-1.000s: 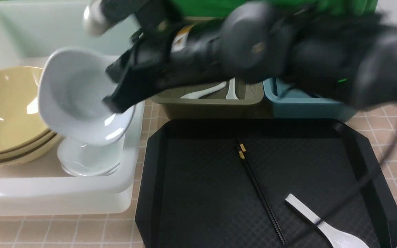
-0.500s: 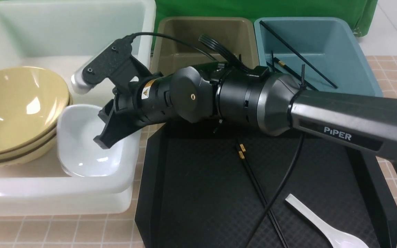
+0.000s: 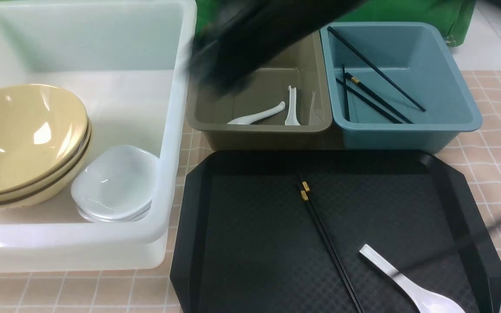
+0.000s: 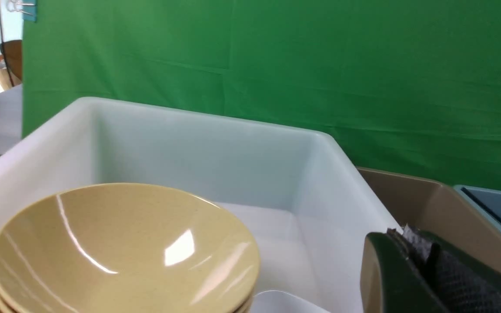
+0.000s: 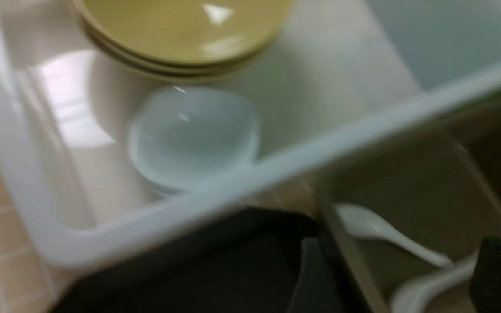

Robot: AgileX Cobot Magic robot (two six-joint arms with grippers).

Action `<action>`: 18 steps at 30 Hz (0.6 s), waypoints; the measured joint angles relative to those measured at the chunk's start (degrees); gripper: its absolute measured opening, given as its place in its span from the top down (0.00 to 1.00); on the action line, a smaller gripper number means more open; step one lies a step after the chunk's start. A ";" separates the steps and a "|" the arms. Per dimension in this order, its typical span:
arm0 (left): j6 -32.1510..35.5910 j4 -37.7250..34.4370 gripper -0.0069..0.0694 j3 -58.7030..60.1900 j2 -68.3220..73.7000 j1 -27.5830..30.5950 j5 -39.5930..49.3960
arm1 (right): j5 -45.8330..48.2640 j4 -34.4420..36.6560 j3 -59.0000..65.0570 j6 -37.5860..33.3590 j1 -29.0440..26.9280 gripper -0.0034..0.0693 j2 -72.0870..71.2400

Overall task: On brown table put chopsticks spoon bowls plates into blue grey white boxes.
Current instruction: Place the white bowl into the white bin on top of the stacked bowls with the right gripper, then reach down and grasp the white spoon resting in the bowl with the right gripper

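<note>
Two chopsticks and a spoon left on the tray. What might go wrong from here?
The chopsticks lie flat, side by side on the black tray: a pinch may lift only one. The spoon lies close beside their thin ends, near the tray's raised rim, so reaching for either may knock the other.

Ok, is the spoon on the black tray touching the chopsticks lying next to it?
Apart. In the front view a strip of bare black tray shows between the spoon and the chopsticks, narrowest at the tip of the spoon's handle.
</note>
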 joint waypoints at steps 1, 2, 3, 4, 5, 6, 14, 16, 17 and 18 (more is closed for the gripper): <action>0.00 0.00 0.90 0.00 0.00 -0.82 0.04 | 2.99 -2.93 1.70 2.43 -2.18 0.30 -2.49; 0.00 0.00 0.90 0.00 0.00 -1.37 0.04 | 5.33 -4.48 4.05 3.96 -4.24 0.31 -4.30; 0.00 0.00 0.90 0.00 0.00 -1.99 0.04 | 7.25 -5.57 7.31 5.04 -6.35 0.31 -5.92; 0.00 0.00 0.90 0.00 0.00 -2.23 0.04 | 7.55 -5.89 8.08 5.30 -6.75 0.31 -6.21; 0.00 0.00 0.90 0.00 0.00 -2.87 0.04 | 9.12 -6.54 14.28 6.61 -9.40 0.32 -8.18; 0.00 0.00 0.90 0.00 0.00 -3.39 0.04 | 9.67 -6.83 21.58 7.86 -11.48 0.32 -9.78; 0.00 0.00 0.90 0.00 0.00 -4.08 0.23 | -1.11 -3.31 55.20 10.07 -13.61 0.32 -12.42; 0.00 0.00 0.90 0.00 0.00 -4.08 0.27 | -6.32 -1.75 59.49 10.15 -13.61 0.33 -12.33; 0.00 0.00 0.90 0.00 0.00 -4.08 0.27 | -8.64 -0.76 60.70 10.21 -13.67 0.33 -11.98; 0.00 0.00 0.90 0.00 0.00 -4.08 0.33 | -10.28 0.38 61.39 10.21 -13.66 0.33 -11.54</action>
